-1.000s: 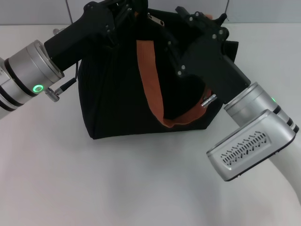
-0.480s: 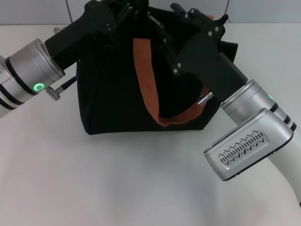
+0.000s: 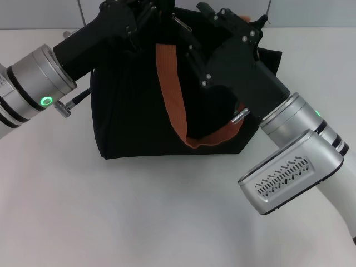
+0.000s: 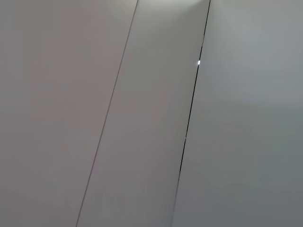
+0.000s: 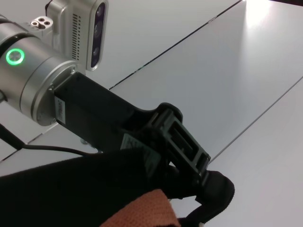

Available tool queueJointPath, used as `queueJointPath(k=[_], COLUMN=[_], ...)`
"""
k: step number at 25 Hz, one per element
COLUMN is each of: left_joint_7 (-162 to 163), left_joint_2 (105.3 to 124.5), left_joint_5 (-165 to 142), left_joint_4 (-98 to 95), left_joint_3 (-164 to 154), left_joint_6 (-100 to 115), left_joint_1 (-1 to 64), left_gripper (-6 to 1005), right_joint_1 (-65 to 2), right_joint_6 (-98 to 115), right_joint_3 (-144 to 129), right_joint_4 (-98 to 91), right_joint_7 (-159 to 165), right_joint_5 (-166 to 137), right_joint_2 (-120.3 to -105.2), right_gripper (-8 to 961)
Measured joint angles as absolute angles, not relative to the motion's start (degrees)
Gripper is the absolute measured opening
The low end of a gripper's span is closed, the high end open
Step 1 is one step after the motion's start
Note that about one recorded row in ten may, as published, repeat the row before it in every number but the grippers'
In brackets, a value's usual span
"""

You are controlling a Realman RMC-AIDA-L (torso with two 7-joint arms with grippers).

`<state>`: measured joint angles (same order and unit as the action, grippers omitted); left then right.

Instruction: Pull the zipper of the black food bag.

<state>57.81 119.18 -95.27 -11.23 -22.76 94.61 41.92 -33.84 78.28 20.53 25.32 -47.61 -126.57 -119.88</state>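
The black food bag [image 3: 133, 111] stands at the back middle of the white table, one orange-brown strap [image 3: 169, 89] hanging down its front. The small silvery zipper [image 3: 181, 23] pull lies on the bag's top, between the two grippers. My left gripper [image 3: 153, 8] is at the bag's top left end. In the right wrist view the left gripper [image 5: 196, 172] is clamped on a black fabric end of the bag [image 5: 71, 194], next to the strap [image 5: 142, 215]. My right gripper [image 3: 203, 14] reaches over the bag's top just right of the zipper pull.
The white table [image 3: 139, 211] stretches in front of the bag. My right arm's silver wrist camera [image 3: 289, 172] hangs over the table's front right. A grey panelled wall fills the left wrist view.
My right arm has moved a little left across the bag's top. The strap and the bag's front have shifted left with it. The left arm has stayed in place.
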Motion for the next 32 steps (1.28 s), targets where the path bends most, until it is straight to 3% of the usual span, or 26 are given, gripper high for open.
queueJointPath(k=[32], left_joint_7=[57.2], left_joint_2=[119.18], left_joint_5=[-94.7], left_joint_4=[-11.2], left_joint_3=[-22.9], left_joint_6=[93.9], left_joint_1=[41.9], left_gripper=[93], right_joint_1=[-35.4], right_joint_6=[74.6], right_joint_3=[22.1], right_joint_4=[25.3], right_joint_7=[-47.2], right_joint_5=[-126.2], right_joint_2=[-119.88], right_gripper=[433])
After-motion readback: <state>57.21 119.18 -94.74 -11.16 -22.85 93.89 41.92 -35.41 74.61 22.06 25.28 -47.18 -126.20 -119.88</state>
